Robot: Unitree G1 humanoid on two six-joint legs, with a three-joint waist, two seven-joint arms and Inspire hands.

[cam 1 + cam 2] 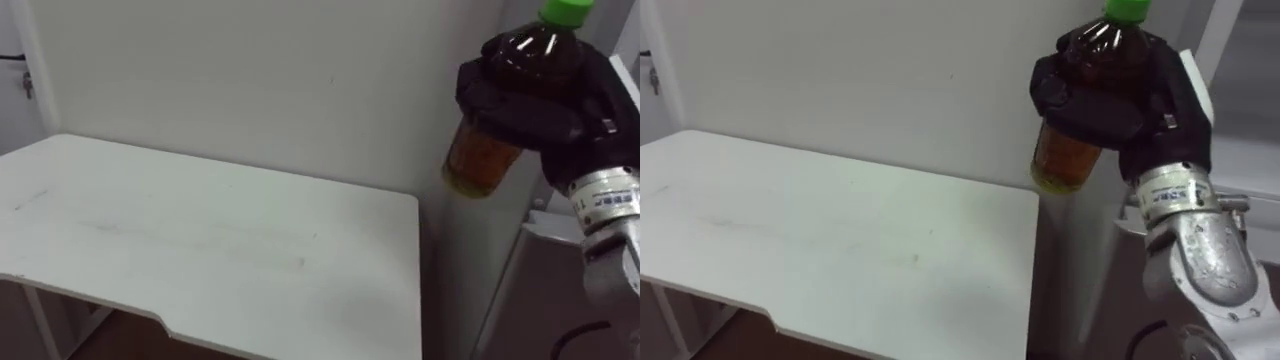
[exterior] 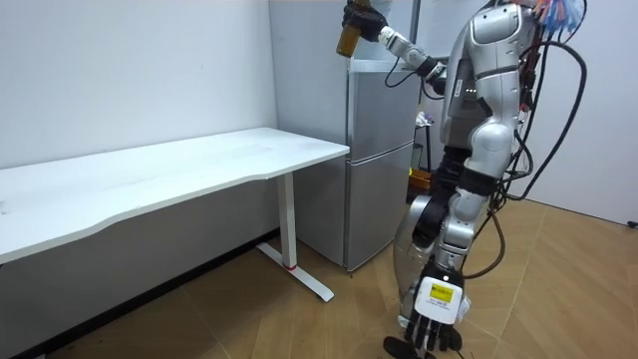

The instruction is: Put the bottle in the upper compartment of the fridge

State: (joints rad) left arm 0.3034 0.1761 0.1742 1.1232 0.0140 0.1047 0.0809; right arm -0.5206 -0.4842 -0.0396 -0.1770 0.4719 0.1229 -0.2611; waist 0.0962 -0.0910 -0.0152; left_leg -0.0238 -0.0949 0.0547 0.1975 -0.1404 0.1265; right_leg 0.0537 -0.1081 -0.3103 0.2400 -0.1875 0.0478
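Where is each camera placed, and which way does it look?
Left eye view: on the robot's head, looking down at the white table; the right hand grips a brown plastic bottle with green cap.
Right eye view: just beside it, same scene and hand.
Room view: standing in the room, facing the whole robot beside the grey metal fridge; left hand hangs low.
Shared: table, bottle, right hand.

The right hand point(image 1: 1110, 100) hides much of the bottle point(image 1: 1065, 160), and the top edge clips its cap point(image 1: 1128, 9).
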